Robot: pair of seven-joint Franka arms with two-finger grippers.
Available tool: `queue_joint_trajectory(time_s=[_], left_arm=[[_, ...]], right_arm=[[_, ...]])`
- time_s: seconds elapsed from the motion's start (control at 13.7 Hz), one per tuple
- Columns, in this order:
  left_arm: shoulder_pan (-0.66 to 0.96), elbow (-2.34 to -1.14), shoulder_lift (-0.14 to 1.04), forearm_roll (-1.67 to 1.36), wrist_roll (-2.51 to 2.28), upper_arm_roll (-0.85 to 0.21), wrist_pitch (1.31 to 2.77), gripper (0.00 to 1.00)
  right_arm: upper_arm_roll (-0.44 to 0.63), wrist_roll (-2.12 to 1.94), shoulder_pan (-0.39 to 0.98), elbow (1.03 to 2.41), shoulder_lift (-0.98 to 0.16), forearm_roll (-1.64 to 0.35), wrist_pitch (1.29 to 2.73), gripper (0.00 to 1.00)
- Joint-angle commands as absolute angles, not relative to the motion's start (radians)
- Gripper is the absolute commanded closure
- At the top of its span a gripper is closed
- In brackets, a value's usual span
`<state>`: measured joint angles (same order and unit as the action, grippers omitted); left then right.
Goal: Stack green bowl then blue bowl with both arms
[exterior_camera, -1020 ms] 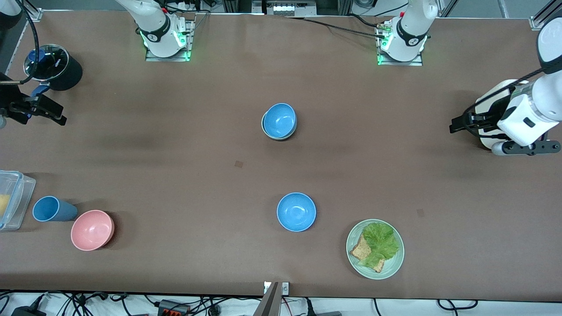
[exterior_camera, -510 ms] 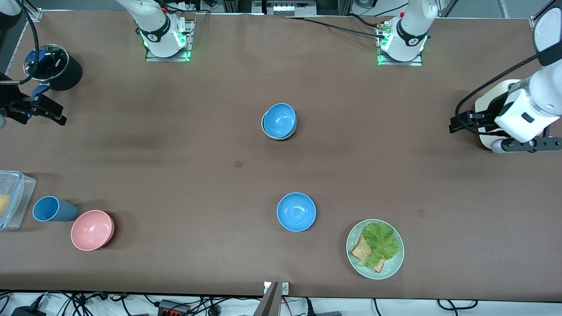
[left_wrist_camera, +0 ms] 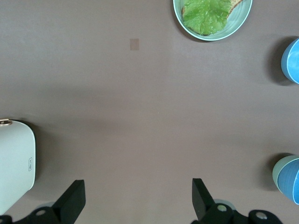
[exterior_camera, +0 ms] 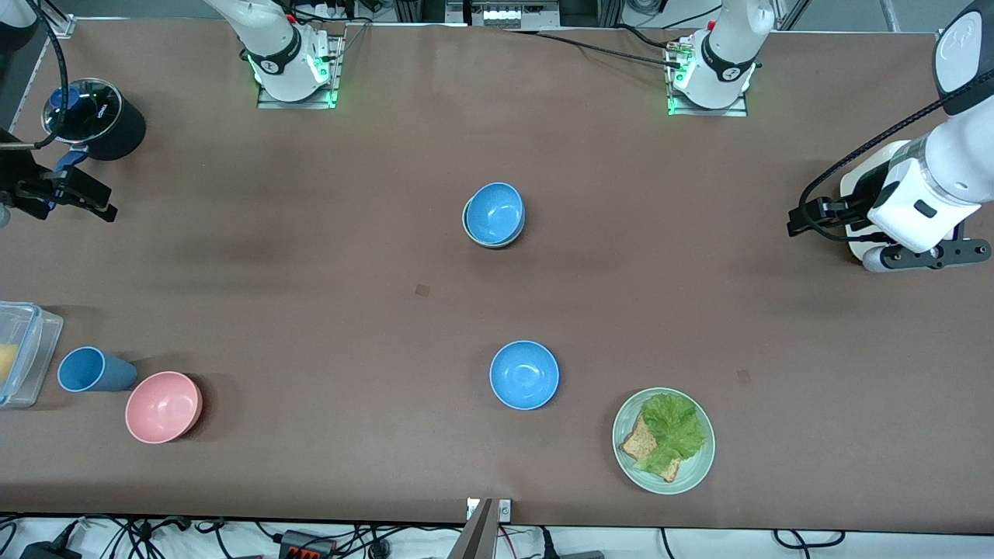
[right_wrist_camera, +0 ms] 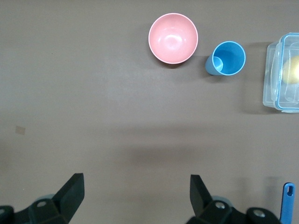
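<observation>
The green bowl [exterior_camera: 468, 230] sits at the table's middle with a blue bowl [exterior_camera: 494, 213] nested in it; only its pale rim shows. The pair also shows in the left wrist view, the green bowl [left_wrist_camera: 276, 171] under the blue bowl [left_wrist_camera: 293, 184]. A second blue bowl [exterior_camera: 524, 374] stands alone, nearer the front camera, and shows in the left wrist view [left_wrist_camera: 292, 60]. My left gripper [exterior_camera: 796, 220] is open and empty at the left arm's end of the table [left_wrist_camera: 138, 201]. My right gripper [exterior_camera: 105, 208] is open and empty at the right arm's end [right_wrist_camera: 135, 195].
A green plate [exterior_camera: 662, 440] with bread and lettuce lies beside the lone blue bowl. A pink bowl [exterior_camera: 163, 406], a blue cup [exterior_camera: 92, 369] and a clear container [exterior_camera: 23, 353] sit at the right arm's end. A white object [left_wrist_camera: 14, 163] lies under the left arm.
The left arm has drawn slightly toward the robots' side, its gripper shifting a little. The right arm and the bowls have not moved.
</observation>
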<state>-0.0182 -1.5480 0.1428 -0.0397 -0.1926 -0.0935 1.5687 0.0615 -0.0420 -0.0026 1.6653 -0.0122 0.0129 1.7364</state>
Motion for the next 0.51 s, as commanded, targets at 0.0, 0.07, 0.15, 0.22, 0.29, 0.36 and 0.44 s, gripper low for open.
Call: queue_joint_trajectory(time_s=[0.0,0.07,0.15,0.22,0.29,0.36,0.44], left_arm=[[-0.026,-1.531,0.146,-0.029,-0.21,-0.101,1.555,0.0],[-0.028,-1.531,0.147,-0.029,-0.209,-0.101,1.554,0.0],[-0.029,-1.532,0.147,-0.029,-0.209,-0.101,1.554,0.0],[-0.028,-1.531,0.147,-0.029,-0.209,-0.101,1.554,0.0],[-0.026,-1.531,0.147,-0.029,-0.209,-0.101,1.555,0.0],[-0.023,-1.531,0.147,-0.029,-0.209,-0.101,1.555,0.0],[-0.023,-1.531,0.147,-0.029,-0.21,-0.101,1.555,0.0]], right_arm=[[0.061,-0.037,-0.005,1.654,-0.005,0.008,1.72,0.0],[0.061,-0.037,-0.005,1.654,-0.005,0.008,1.72,0.0],[0.061,-0.037,-0.005,1.654,-0.003,0.008,1.72,0.0],[0.061,-0.037,-0.005,1.654,-0.003,0.008,1.72,0.0],[0.061,-0.037,-0.005,1.654,-0.003,0.008,1.72,0.0],[0.061,-0.037,-0.005,1.654,-0.003,0.008,1.72,0.0],[0.061,-0.037,-0.005,1.654,-0.003,0.008,1.72,0.0]])
